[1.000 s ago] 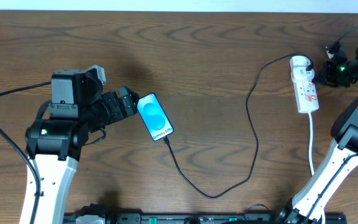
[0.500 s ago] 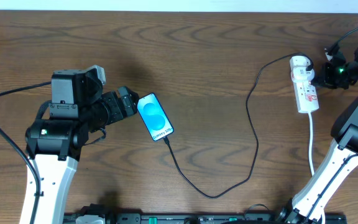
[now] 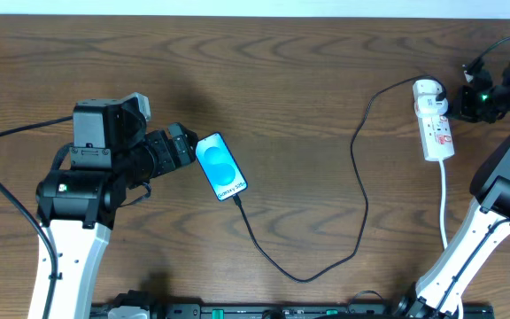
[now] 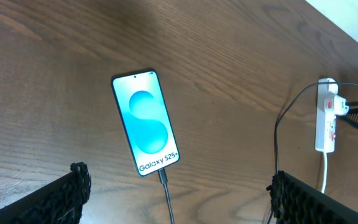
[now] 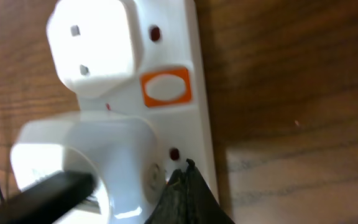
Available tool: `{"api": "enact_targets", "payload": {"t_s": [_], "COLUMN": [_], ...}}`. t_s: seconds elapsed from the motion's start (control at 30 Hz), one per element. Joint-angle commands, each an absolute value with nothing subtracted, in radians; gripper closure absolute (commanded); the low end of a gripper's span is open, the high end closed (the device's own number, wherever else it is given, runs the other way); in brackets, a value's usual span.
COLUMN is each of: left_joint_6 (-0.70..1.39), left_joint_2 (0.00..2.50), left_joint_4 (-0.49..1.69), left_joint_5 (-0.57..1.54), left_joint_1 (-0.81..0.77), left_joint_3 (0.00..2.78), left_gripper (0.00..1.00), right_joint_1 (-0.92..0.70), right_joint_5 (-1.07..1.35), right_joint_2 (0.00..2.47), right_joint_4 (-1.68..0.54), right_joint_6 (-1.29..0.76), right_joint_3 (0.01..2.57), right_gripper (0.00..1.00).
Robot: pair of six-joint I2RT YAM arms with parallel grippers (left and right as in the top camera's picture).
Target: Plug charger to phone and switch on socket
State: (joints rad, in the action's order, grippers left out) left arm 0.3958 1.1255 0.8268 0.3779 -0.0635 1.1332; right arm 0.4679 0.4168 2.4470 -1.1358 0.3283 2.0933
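Note:
The phone (image 3: 220, 167) lies screen up left of centre, blue-and-cyan with "Galaxy" text; it also shows in the left wrist view (image 4: 145, 121). The charger's black cable (image 3: 361, 177) runs from the phone's lower end, where its tip (image 4: 163, 177) is plugged in, to a white adapter (image 5: 73, 168) on the socket (image 3: 435, 120). My left gripper (image 3: 184, 146) is open, just left of the phone, its fingers (image 4: 176, 196) wide apart. My right gripper (image 5: 188, 180) is shut, its tip pressed on the socket (image 5: 185, 118) beside the adapter, near a red mark.
A second white plug (image 5: 95, 46) sits in the socket above an orange switch (image 5: 165, 86). The socket's white cord (image 3: 444, 204) runs toward the front edge. The right arm's base (image 3: 467, 248) stands at the front right.
The right gripper has shifted slightly at the socket's right side. The left arm, phone and cable have not moved.

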Motion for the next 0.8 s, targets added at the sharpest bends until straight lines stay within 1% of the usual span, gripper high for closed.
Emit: {"api": "enact_targets", "payload": {"t_s": [0.0,0.77], "left_joint_6": [0.393,0.393], "left_joint_2": [1.119,1.119], "left_joint_4": [0.826,0.826], "left_joint_5": [0.369,0.369], "left_joint_1": [-0.062,-0.062], "left_joint_3": [1.151,1.151], "left_gripper": [0.05,0.06], "right_joint_1": [0.415,0.4], "right_joint_5": [0.466,0.448], "right_joint_2": [2.476,2.476], "right_joint_4": [-1.156,-1.222], "right_joint_6": [0.318,0.318], "right_joint_3": [2.068,2.068], "right_gripper": [0.99,0.99]}}
